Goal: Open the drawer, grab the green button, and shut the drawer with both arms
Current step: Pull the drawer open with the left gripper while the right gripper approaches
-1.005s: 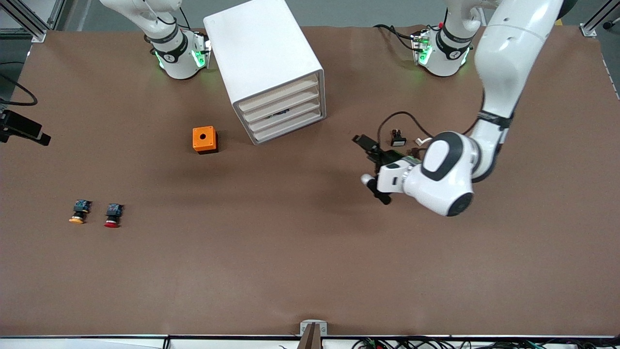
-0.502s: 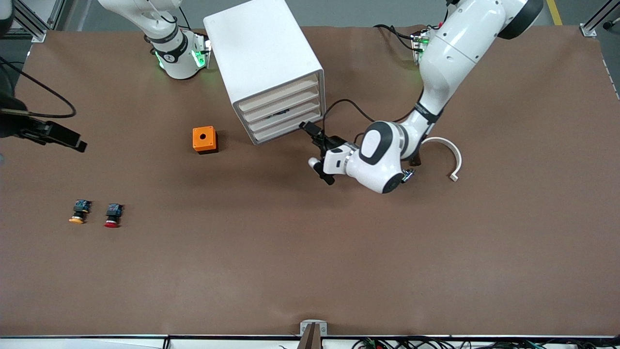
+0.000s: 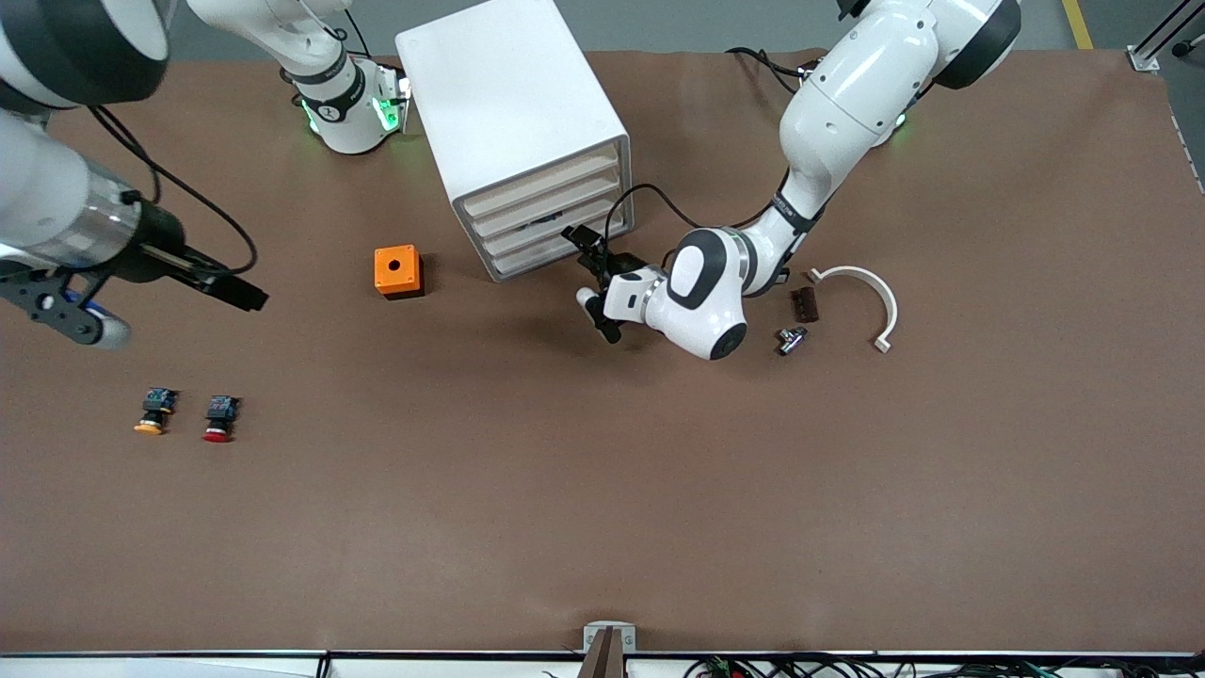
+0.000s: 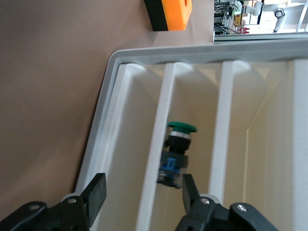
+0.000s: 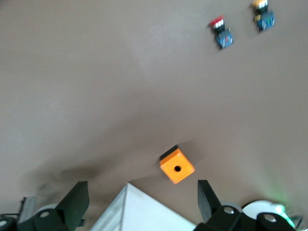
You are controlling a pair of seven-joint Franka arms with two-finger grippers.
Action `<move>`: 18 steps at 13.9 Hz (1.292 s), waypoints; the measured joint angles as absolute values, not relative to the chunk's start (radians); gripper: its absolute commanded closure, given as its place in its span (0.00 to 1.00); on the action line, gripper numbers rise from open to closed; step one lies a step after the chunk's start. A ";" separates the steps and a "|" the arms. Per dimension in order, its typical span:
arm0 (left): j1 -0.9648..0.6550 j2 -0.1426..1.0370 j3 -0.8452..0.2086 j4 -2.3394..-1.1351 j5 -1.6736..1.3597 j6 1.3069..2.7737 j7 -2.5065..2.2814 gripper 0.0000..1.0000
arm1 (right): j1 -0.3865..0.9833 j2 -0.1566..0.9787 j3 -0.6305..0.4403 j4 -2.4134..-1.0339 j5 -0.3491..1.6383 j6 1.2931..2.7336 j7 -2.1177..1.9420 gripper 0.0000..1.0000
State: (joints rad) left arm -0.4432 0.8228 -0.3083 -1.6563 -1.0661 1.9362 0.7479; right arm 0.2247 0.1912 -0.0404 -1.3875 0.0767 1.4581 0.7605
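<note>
The white cabinet (image 3: 508,94) stands with all four drawer fronts shut. The green-capped button (image 4: 180,144) shows through one of the two middle drawers (image 3: 551,226); I cannot tell which. In the front view it is only a dark spot. My left gripper (image 3: 576,235) is open and empty just in front of the lower drawer fronts. In the left wrist view (image 4: 142,192) its jaws span the rib beside the button. My right gripper (image 3: 240,295) is open and empty, high over the table at the right arm's end. In the right wrist view (image 5: 142,202) it looks down on the table.
An orange box (image 3: 398,271) sits beside the cabinet. A yellow-capped button (image 3: 153,411) and a red-capped button (image 3: 219,419) lie nearer the front camera at the right arm's end. A white curved piece (image 3: 861,292) and two small parts (image 3: 803,303) lie by the left arm.
My left arm has moved a short way to the cabinet's drawer fronts. My right arm has come into the front view, high over its end of the table.
</note>
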 measured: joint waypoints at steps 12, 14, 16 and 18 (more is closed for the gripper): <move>-0.446 0.843 -0.338 -1.731 -1.147 1.933 0.842 0.42 | 0.341 0.240 -0.040 -1.400 0.077 1.460 1.115 0.00; -0.446 0.843 -0.344 -1.732 -1.161 1.929 0.842 0.56 | 0.341 0.243 -0.041 -1.400 0.077 1.460 1.115 0.00; -0.444 0.843 -0.350 -1.734 -1.163 1.927 0.842 0.75 | 0.344 0.244 -0.041 -1.400 0.075 1.460 1.115 0.00; -0.444 0.842 -0.352 -1.737 -1.164 1.927 0.842 0.95 | 0.354 0.246 -0.041 -1.400 0.061 1.460 1.115 0.00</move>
State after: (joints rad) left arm -0.4435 0.8425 -0.3523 -1.7371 -1.1643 1.9268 0.8420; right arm 0.3535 0.2462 -0.0409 -1.4003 0.0606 1.4604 1.1153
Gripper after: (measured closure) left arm 0.753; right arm 0.000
